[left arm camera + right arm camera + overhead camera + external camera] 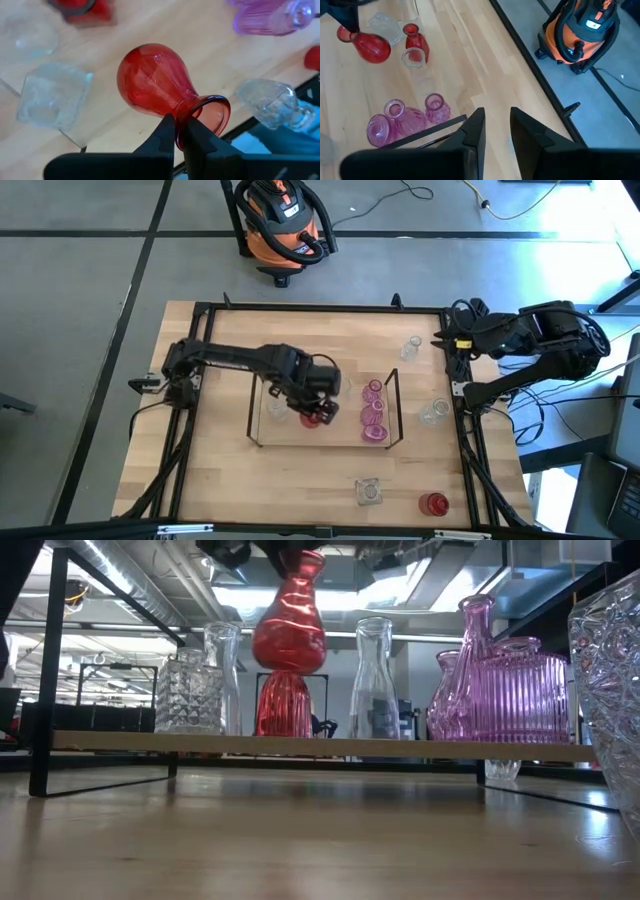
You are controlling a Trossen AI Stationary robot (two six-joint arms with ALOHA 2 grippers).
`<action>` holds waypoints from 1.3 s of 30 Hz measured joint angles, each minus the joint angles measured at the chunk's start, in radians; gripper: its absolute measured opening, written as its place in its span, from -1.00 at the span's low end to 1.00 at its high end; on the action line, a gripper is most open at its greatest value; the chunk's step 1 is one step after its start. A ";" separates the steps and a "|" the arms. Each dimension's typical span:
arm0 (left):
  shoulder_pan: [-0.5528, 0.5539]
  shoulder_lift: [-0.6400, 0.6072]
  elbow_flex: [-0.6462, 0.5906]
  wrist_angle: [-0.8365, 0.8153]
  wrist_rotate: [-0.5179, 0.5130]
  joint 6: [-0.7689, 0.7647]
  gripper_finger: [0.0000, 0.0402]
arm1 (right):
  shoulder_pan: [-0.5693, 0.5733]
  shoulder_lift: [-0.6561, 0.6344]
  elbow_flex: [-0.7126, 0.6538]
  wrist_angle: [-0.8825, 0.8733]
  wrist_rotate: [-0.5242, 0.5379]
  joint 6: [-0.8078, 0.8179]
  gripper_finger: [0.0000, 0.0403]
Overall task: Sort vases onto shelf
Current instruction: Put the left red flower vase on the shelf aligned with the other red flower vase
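My left gripper [180, 122] is shut on a red bulbous vase [152, 82] that hangs over the shelf [398, 405], near its middle. In the low view this vase [290, 625] shows above a red ribbed vase [285, 705] standing on the shelf deck [120, 743]. Clear vases [375, 680] and a faceted clear jar [190, 695] stand on the shelf too, with pink vases [376, 410] at its right end. My right gripper [495, 130] waits open and holding nothing, high over the table's right edge. My left gripper pinches the flared mouth rim [181, 107] of the red vase between its two fingers. One finger [197, 135] lies at the mouth opening and the other [165, 132] outside on the neck. The fingers come steeply from above. The vase hangs mouth up, lifted clear.
Off the shelf stand a clear vase [413, 345] at the far right, another clear one [433, 413] at the right, a clear square jar [368, 492] and a red jar [433, 503] near the front edge. A black frame [300, 308] edges the table.
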 joint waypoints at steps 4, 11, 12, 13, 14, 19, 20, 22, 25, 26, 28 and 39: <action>0.041 -0.002 -0.015 0.023 0.046 0.058 -0.97 | 0.000 0.000 0.000 0.000 0.009 0.005 -0.63; 0.081 0.000 -0.100 0.078 0.177 0.133 -0.97 | 0.000 0.000 0.000 0.000 0.005 0.006 -0.63; 0.083 0.000 -0.117 0.094 0.186 0.140 -0.97 | 0.000 0.000 0.000 0.000 0.005 0.006 -0.63; 0.085 0.000 -0.129 0.102 0.191 0.143 -0.97 | 0.000 0.000 0.000 0.000 0.005 0.006 -0.63; 0.085 0.001 -0.141 0.106 0.192 0.147 -0.97 | 0.000 0.000 0.000 0.000 0.005 0.006 -0.63; 0.094 0.000 -0.193 0.158 0.205 0.164 -0.97 | 0.000 0.000 0.000 -0.001 0.006 0.006 -0.63; 0.096 0.001 -0.201 0.165 0.203 0.165 -0.97 | 0.000 0.000 0.000 -0.001 0.007 0.006 -0.63; 0.099 0.001 -0.210 0.180 0.202 0.165 -0.97 | 0.000 0.000 0.000 -0.002 0.014 0.006 -0.63; 0.101 0.001 -0.221 0.177 0.188 0.165 -0.97 | 0.000 0.000 0.000 -0.002 0.015 0.006 -0.63; 0.101 0.001 -0.224 0.178 0.181 0.164 -0.97 | 0.000 0.000 0.000 -0.003 0.015 0.006 -0.63; 0.101 0.001 -0.224 0.175 0.177 0.161 -0.97 | 0.000 0.000 0.000 -0.007 0.015 0.006 -0.63; 0.100 0.001 -0.224 0.129 0.151 0.159 -0.90 | 0.000 0.000 0.000 -0.019 0.015 0.006 -0.63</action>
